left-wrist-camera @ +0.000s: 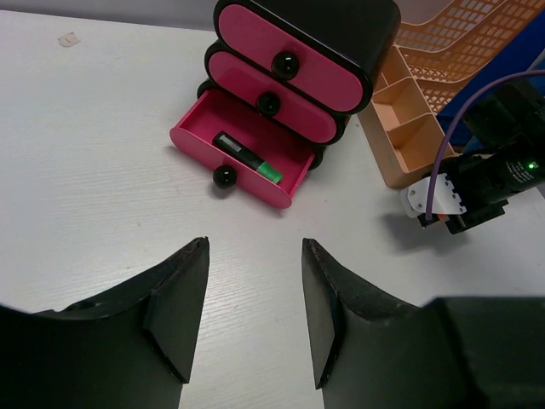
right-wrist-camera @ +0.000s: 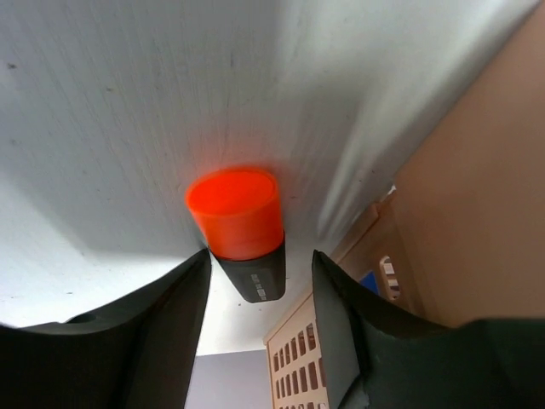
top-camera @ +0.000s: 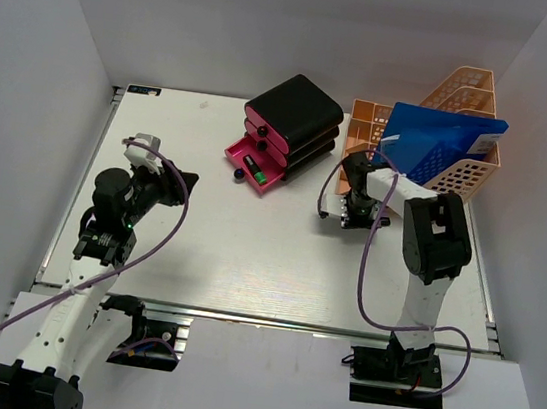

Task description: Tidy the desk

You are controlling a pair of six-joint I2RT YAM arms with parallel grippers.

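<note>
The large flat white bench (top-camera: 266, 264) runs from its silver metal front rail (top-camera: 268, 320) to the back wall, with open surface across its middle. At the far edge stand a black box of pink drawers (top-camera: 293, 116), lowest drawer pulled out, and, in the back right corner, a peach mesh file rack (top-camera: 464, 174) holding a blue folder (top-camera: 438, 141). The left hand (left-wrist-camera: 255, 247) hangs over the left side, fingers apart and holding nothing. The right hand (right-wrist-camera: 260, 256) is low beside the rack, fingers apart astride an orange-capped dark marker (right-wrist-camera: 237, 209), with a gap showing on one side.
</note>
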